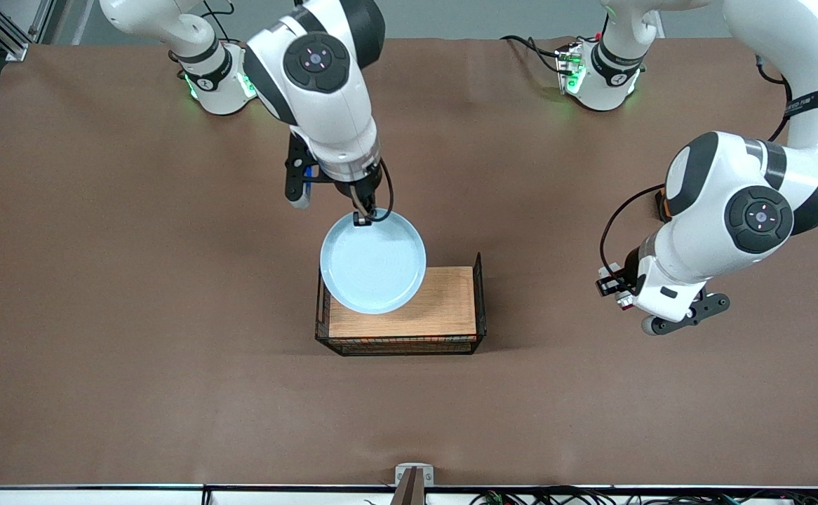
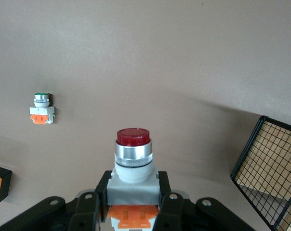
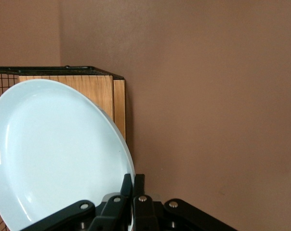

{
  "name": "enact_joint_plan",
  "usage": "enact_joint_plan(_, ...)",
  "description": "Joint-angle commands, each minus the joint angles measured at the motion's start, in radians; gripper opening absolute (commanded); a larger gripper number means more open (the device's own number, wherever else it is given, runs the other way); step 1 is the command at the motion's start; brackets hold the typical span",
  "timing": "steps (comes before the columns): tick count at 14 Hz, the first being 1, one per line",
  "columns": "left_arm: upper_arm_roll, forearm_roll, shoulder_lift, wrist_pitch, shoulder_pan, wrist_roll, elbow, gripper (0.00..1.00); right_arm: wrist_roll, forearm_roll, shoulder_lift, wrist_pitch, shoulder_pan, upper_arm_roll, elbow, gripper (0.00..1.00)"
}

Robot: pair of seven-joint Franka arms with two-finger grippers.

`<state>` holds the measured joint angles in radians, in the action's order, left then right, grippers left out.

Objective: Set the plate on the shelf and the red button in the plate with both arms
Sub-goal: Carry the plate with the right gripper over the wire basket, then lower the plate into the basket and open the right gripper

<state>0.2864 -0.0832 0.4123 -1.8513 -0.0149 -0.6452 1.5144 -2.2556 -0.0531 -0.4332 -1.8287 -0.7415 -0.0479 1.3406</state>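
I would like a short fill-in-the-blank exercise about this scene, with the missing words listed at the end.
1. The right gripper holds the round pale blue plate by its ____.
2. The plate hangs over the wooden tray with black wire-mesh sides, above its end toward the ____ arm.
3. The left gripper is shut on the push button with a ____ cap.
4. The similar small button lying on the brown table has a ____ cap.

Missing words: rim; right; red; green
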Motion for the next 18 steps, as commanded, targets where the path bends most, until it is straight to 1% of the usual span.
enact_joint_plan(1, 0.0, 0.011, 0.006, 0.011, 0.003, -0.005, -0.013, 0.32, -0.059, 0.041, -0.041, -0.021, -0.027, -0.013, -0.034, 0.0)
enact_joint_plan(4, 0.0, 0.011, 0.006, 0.011, 0.003, -0.007, -0.013, 0.32, -0.117, 0.053, -0.081, -0.076, -0.039, -0.015, -0.035, 0.0)
enact_joint_plan(6, 0.0, 0.011, 0.006, 0.011, 0.003, -0.005, -0.013, 0.32, -0.137, 0.068, -0.104, -0.086, -0.042, -0.015, -0.038, 0.0)
enact_joint_plan(8, 0.0, 0.011, 0.006, 0.009, 0.003, -0.007, -0.013, 0.32, -0.18, 0.079, -0.139, -0.135, -0.052, -0.015, -0.053, 0.0)
enact_joint_plan(10, 0.0, 0.011, 0.006, 0.009, 0.001, -0.007, -0.013, 0.32, -0.209, 0.108, -0.186, -0.135, -0.064, -0.015, -0.092, 0.0)
enact_joint_plan(12, 0.0, 0.011, 0.006, 0.009, 0.001, -0.007, -0.013, 0.32, -0.236, 0.117, -0.219, -0.135, -0.073, -0.017, -0.121, 0.0)
enact_joint_plan(18, 0.0, 0.013, 0.008, 0.006, 0.001, -0.005, -0.013, 0.32, -0.249, 0.13, -0.236, -0.142, -0.078, -0.018, -0.127, 0.02)
